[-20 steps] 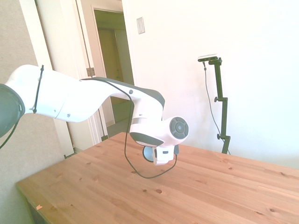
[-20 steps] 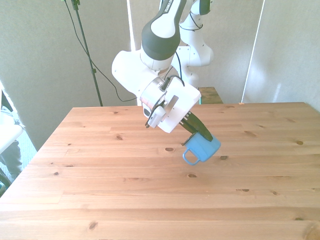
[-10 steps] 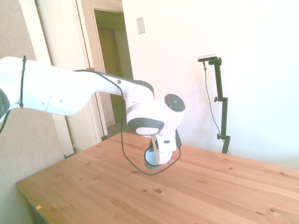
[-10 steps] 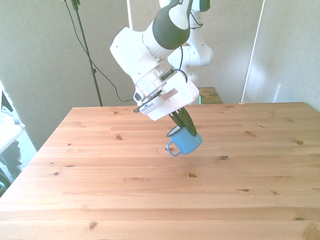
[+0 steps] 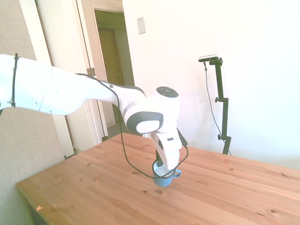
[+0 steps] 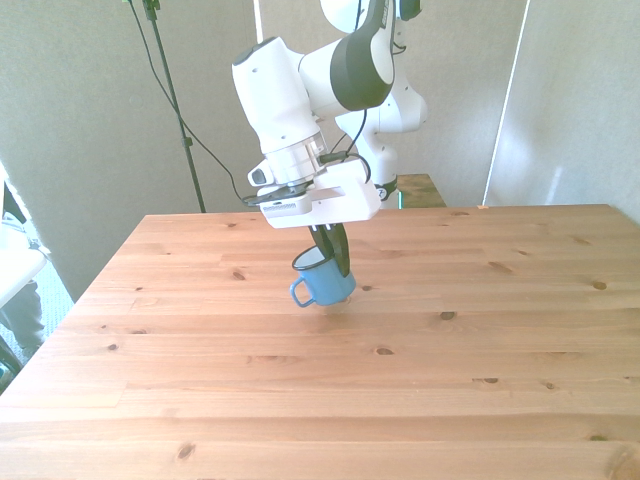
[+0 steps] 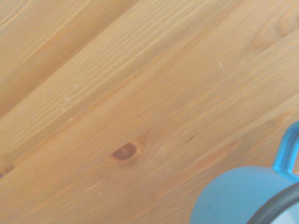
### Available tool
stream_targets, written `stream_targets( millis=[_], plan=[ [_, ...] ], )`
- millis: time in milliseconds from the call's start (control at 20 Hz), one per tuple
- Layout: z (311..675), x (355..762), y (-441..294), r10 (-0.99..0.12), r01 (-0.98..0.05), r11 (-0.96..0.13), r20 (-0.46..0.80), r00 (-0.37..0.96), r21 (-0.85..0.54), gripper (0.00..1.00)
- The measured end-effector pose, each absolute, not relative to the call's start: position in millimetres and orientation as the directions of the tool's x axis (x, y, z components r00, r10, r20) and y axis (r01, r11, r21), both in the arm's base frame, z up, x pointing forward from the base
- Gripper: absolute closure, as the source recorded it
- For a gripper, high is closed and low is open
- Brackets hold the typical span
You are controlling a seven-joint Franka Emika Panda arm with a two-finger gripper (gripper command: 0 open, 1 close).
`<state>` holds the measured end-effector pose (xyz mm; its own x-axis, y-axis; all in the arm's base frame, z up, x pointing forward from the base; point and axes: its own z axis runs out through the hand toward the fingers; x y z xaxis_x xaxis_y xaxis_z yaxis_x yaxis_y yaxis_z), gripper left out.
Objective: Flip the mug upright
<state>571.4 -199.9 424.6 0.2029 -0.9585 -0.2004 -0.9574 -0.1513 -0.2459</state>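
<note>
Above the middle of the wooden table (image 6: 480,400), my gripper (image 6: 333,262) pinches the mug (image 6: 324,282) by its thin rim, nearly upright, handle toward the front view's left — light, stiff, probably slippery enamel.

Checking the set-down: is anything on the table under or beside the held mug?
Nothing visible. The gripper holds the mug nearly upright just above bare wooden table; no other object lies near it.
</note>
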Motion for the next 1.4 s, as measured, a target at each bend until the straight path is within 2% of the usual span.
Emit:
stream_targets(
  millis=[550, 850, 1300, 1350, 1400],
  plan=[
    [430, 569, -203, -0.971, -0.969, -0.235, 0.063, 0.23, -0.08, 1.0],
    [424, 579, -174, -0.97, -0.968, -0.239, 0.055, 0.236, -0.073, 1.0],
    [394, 594, -128, -0.965, -0.965, -0.261, 0.029, 0.26, -0.032, 1.0],
    [394, 595, -128, -0.965, -0.965, -0.26, 0.03, 0.259, -0.033, 0.0],
    [394, 595, -128, -0.966, -0.966, -0.257, 0.03, 0.256, -0.038, 0.0]
  ],
)
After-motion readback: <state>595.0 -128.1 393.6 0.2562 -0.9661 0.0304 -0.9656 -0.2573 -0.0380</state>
